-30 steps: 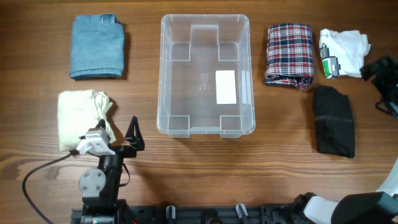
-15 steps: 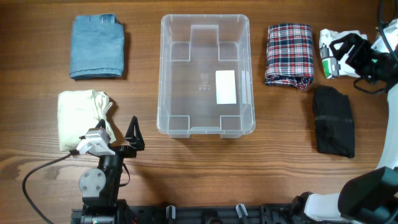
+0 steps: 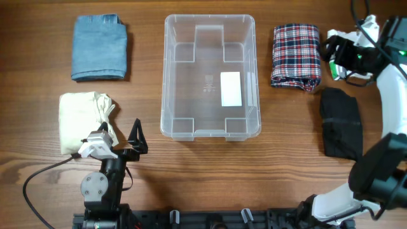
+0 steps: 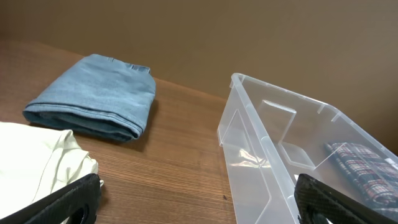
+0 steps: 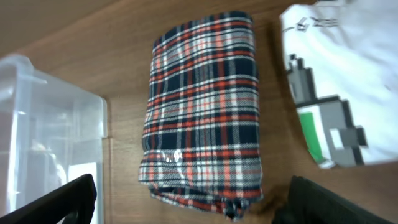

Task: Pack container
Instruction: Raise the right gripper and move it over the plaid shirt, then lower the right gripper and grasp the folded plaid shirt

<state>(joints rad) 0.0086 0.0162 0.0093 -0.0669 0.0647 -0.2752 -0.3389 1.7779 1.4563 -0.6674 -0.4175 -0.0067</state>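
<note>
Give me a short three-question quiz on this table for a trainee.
1. True or false: the container already holds a cloth.
2. Which lies just right of the container: A plaid cloth, B blue cloth, C cream cloth?
3. How many folded items lie outside the container?
Key: 1 false; 2 A; 3 five.

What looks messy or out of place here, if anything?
Nothing really stands out. The clear container sits upright and empty. The blue denim, plaid shirt and black garment lie neatly folded beside it. Only the white shirt and the cream cloth look slightly rumpled, the cloth along its edge nearest the container.
</note>
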